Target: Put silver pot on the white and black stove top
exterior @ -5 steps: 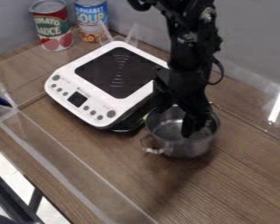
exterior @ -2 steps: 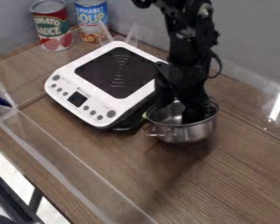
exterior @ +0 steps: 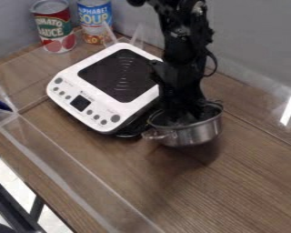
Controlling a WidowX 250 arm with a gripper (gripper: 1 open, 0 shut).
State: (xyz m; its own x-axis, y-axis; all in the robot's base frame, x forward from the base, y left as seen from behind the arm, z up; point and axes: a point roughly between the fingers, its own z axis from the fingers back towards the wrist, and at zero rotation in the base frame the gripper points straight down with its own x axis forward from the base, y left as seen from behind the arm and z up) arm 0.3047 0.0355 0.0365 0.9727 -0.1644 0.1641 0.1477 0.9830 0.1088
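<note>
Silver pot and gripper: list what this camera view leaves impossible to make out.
- Gripper fingertips: sunk into the silver pot, hidden by arm and rim; whether they pinch the wall is unclear.
- Pot's inside: blocked by the arm.
- Stove top button labels: too small, blurred.
- Cans behind: tops cut off by the edge.

Your arm is black all over, built from blocky segments stacked on chunky joints, matte with a few dull highlights. You can see thin dark cables looping loosely along its side. The end effector is black too, with narrow fingers; finer details such as screws or markings are too blurred to tell.
</note>
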